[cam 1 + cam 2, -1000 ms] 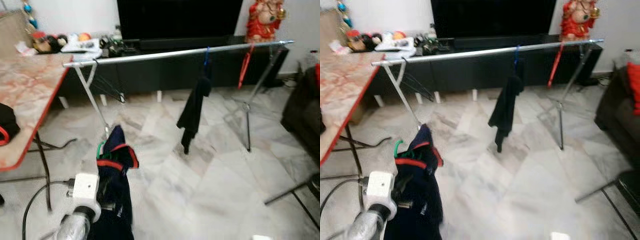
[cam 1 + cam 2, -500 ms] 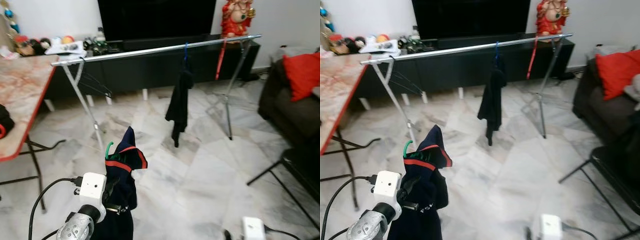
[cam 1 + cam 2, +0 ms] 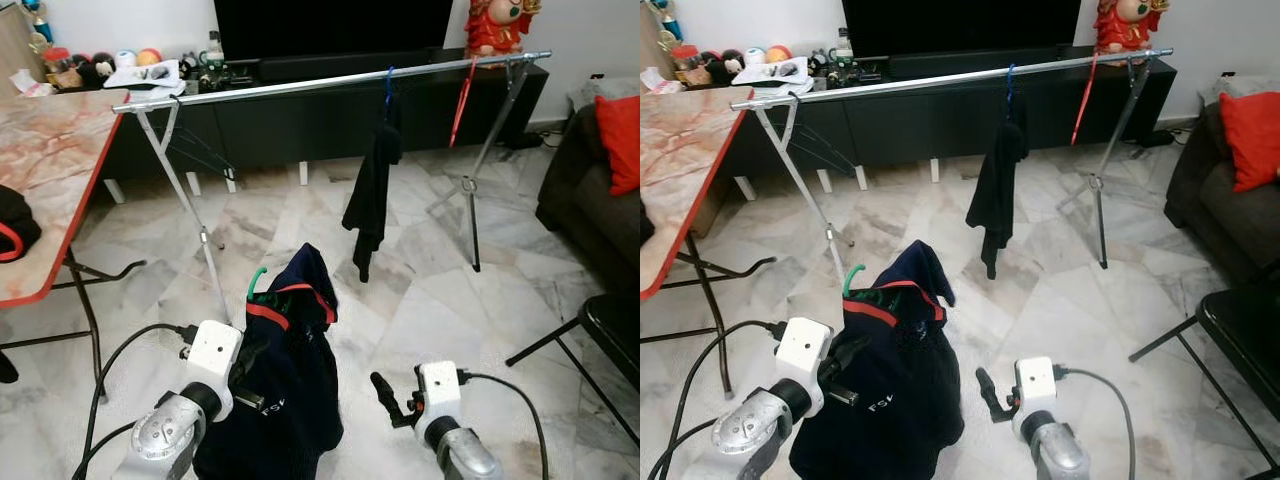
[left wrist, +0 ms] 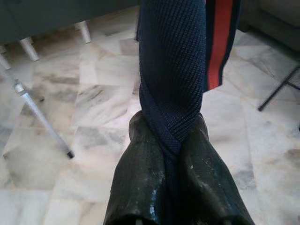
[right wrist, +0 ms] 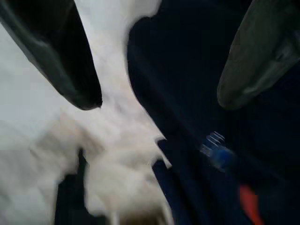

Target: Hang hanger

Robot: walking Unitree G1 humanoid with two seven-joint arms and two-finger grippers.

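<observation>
A navy garment [image 3: 290, 380] with red trim hangs on a green hanger [image 3: 256, 281] low in front of me. My left gripper [image 4: 171, 140] is shut on a fold of its navy fabric, and in the eye views a dark finger shows in front of the cloth. To the garment's right, my right gripper [image 3: 385, 395] is open, fingers pointing at the cloth; the right wrist view shows the navy cloth between its spread fingers [image 5: 253, 61]. The silver drying rail [image 3: 300, 86] runs across the room ahead, carrying a black garment [image 3: 372, 195] on a blue hanger and a bare red hanger [image 3: 460, 100].
A marble-topped table with a red edge [image 3: 50, 170] stands at the left. The rack's slanted legs [image 3: 195, 215] reach the floor just beyond the held garment. A dark sofa with a red cushion [image 3: 600, 190] and a black stool [image 3: 610, 325] are on the right. A black TV cabinet [image 3: 300, 125] is behind the rail.
The camera has shifted. My right arm has come up into view with its gripper open beside the garment. The left gripper still holds the navy garment, now nearer the middle.
</observation>
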